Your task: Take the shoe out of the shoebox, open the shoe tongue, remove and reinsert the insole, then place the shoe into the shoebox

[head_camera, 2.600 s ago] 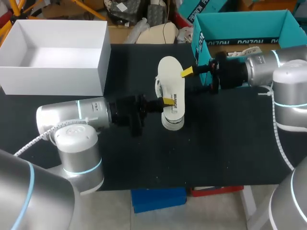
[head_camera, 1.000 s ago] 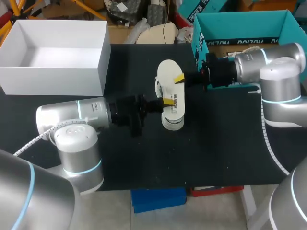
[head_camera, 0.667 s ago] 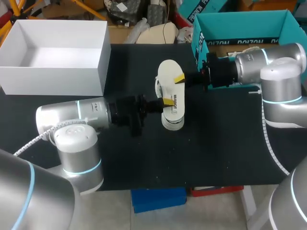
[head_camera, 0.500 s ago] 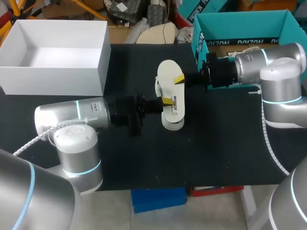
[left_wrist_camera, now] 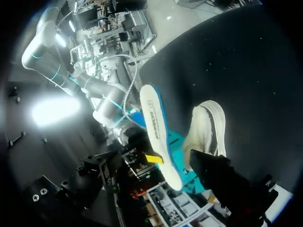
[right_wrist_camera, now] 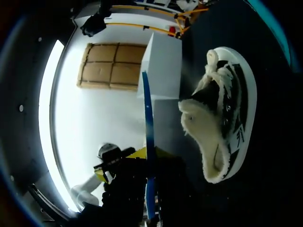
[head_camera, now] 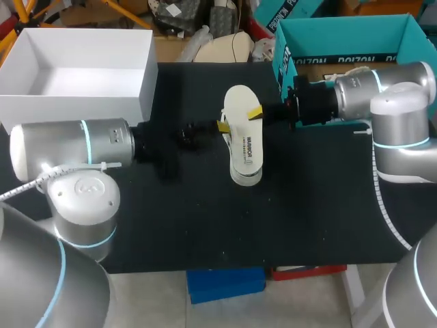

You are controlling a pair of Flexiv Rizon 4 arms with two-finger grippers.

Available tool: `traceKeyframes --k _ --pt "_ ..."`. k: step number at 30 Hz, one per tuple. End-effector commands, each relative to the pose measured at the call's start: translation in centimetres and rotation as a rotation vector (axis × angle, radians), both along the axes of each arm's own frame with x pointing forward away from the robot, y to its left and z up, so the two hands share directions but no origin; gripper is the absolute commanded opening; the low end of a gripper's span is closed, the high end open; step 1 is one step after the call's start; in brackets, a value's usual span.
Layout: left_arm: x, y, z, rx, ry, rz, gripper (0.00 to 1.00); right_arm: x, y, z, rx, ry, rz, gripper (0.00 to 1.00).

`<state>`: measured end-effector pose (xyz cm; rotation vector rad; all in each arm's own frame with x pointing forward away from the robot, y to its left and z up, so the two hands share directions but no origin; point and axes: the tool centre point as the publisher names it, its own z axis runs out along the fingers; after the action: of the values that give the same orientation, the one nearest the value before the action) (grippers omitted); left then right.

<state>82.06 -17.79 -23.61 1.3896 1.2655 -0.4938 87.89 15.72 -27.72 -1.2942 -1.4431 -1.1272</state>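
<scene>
Two arms: left arm [head_camera: 75,143] and right arm [head_camera: 382,89] meet over the shoe [head_camera: 246,176] on the black table [head_camera: 307,205]
Just changed: half a second ago the left gripper [head_camera: 222,128] sat at mid-shoe; it has since drawn back to the lace side, and its arm has swung toward the white shoebox [head_camera: 146,82]
Unchanged: the right gripper [head_camera: 255,113] has kept its place for about a second, after coming in from further off
Right grip: clenched on the insole [head_camera: 244,133], holding it clear above the shoe
Left grip: released, the jaws wide open
Task meaning: the insole looks fully out and carried by the right arm alone, so removal reads as done; reinsertion and boxing remain, and the shoe probably needs steadying first
Head view only: the insole hides most of the shoe; the shoebox stands empty, well apart
Left wrist view only: a plain gap between insole and shoe, plus the insole's blue underside [left_wrist_camera: 171,144]
Right wrist view only: the insole edge-on, running back into the gripper, and the shoe's fleece lining [right_wrist_camera: 203,127] at the opening beside it
</scene>
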Motion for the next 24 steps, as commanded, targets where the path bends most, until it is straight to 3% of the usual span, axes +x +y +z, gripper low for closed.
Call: traceKeyframes --k 1,3,9,18,24 --pt "0.4 0.9 3.6 0.418 0.031 -0.015 1.00 -0.1 0.0 0.0 -0.002 0.000 -0.002 0.00" --pt "0.3 0.5 4.6 0.576 -0.012 -0.048 1.00 -0.1 0.0 0.0 -0.002 0.000 -0.002 0.00" --pt "-1.0 -0.8 7.2 0.879 -0.148 -0.112 1.00 -0.1 0.0 0.0 -0.002 0.000 -0.002 0.00" --pt "-2.6 -0.4 8.5 1.307 -0.278 -0.106 1.00 -0.1 0.0 0.0 -0.002 0.000 -0.002 0.00" --pt "-2.6 -0.4 8.5 1.307 -0.278 -0.106 1.00 -0.1 0.0 0.0 -0.002 0.000 -0.002 0.00"
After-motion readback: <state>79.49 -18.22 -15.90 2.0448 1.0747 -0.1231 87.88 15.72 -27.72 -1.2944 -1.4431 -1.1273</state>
